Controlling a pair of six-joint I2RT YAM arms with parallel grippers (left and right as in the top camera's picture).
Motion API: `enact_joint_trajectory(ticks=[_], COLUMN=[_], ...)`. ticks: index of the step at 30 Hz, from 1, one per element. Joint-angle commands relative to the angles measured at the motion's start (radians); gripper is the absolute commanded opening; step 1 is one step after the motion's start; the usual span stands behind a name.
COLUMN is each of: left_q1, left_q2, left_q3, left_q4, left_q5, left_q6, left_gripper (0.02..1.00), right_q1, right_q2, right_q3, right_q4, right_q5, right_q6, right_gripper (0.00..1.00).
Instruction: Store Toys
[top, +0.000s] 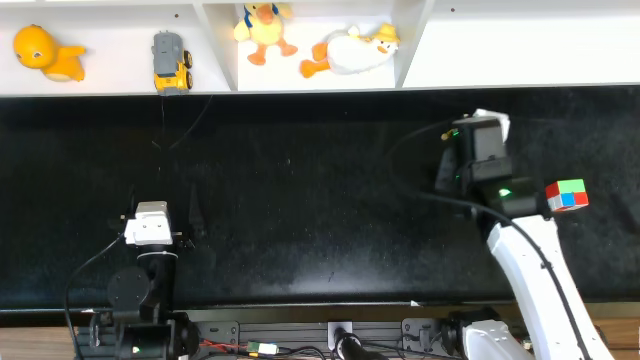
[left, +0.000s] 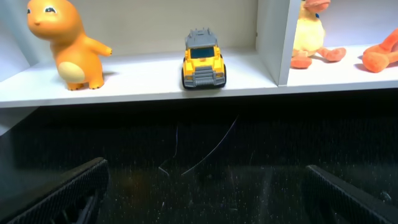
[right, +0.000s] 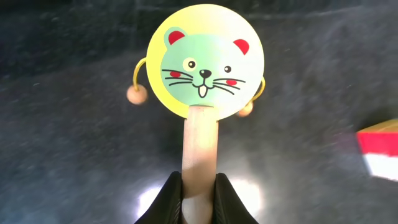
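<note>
My right gripper (right: 199, 190) is shut on the wooden handle of a rattle drum (right: 205, 59), a yellow disc with a green cat face and two beads on strings, held well above the black table. In the top view this gripper (top: 478, 145) sits at the right, left of a coloured cube (top: 566, 195). The cube (right: 379, 149) also shows beside the drum. My left gripper (left: 205, 186) is open and empty, low at the front left (top: 150, 222), facing the shelf. On the white shelf (top: 320, 80) stand an orange figure (top: 47, 52), a yellow truck (top: 171, 62) and two duck plushes (top: 265, 30).
The second duck plush (top: 350, 50) lies on its side in the middle shelf bay. White dividers (top: 220, 40) split the shelf into bays; the right bay (top: 520, 40) is bare. The black mat (top: 300, 200) lies wide between the arms.
</note>
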Motion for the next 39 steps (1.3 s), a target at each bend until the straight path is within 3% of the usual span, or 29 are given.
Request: enact_joint_trajectory(ticks=[1,11,19,32,37,39], left_q1=[-0.002,-0.002,-0.002,-0.002,-0.002,-0.002], left_q2=[-0.008,-0.008,-0.008,-0.008,-0.008,-0.008], left_q3=[-0.002,-0.002,-0.002,-0.002,-0.002,-0.002], left_q4=[-0.002,-0.002,-0.002,-0.002,-0.002,-0.002], left_q5=[0.002,0.002,0.002,0.002,0.002,0.002], left_q6=[0.016,0.016,0.016,0.016,0.016,0.016], left_gripper=[0.998,0.998,0.998,0.996,0.998,0.998], right_q1=[-0.066,-0.079,-0.065,-0.058,-0.06,-0.06], right_q2=[0.09,0.407,0.579,0.672,0.674,0.674], right_q3=[0.132,0.382,0.537,0.571,0.571,0.571], right_q4=[0.031,0.103,0.178,0.236,0.243,0.247], right_q5=[-0.05,-0.092,-0.189,-0.187,-0.187,-0.187], right_q6=[-0.226,-0.387,-0.409,-0.408,-0.408,-0.408], right_gripper=[0.045,0.042,0.047,0.117,0.229,0.411])
